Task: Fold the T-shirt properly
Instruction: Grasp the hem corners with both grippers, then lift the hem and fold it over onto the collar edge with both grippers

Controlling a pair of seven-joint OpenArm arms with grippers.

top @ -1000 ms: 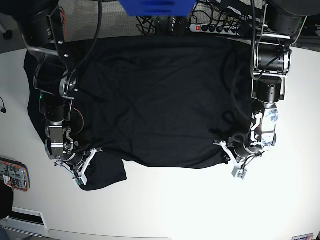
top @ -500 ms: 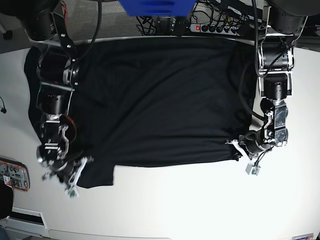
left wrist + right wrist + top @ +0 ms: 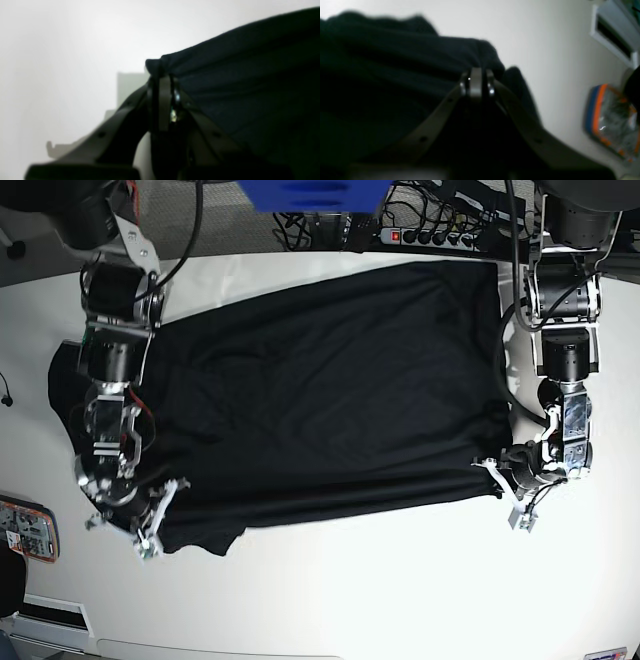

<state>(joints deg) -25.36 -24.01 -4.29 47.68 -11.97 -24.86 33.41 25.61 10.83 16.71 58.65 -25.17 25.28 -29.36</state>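
Our fingers [image 3: 163, 100] are clenched on cloth: the left gripper [image 3: 497, 477] and right gripper [image 3: 160, 510] each pinch a bottom corner of the T-shirt [image 3: 320, 380], which lies spread flat across the table [image 3: 380, 600]. We judge we're stretching the hem taut; next, we'd let go of both corners.

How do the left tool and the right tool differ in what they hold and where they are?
The left tool pinches a smooth, taut corner of the T-shirt; the right tool pinches a bunched, drooping part. The left tool sits at the cloth's outer edge; beside the right tool, a flap of cloth hangs past it. Both are shut on the T-shirt.
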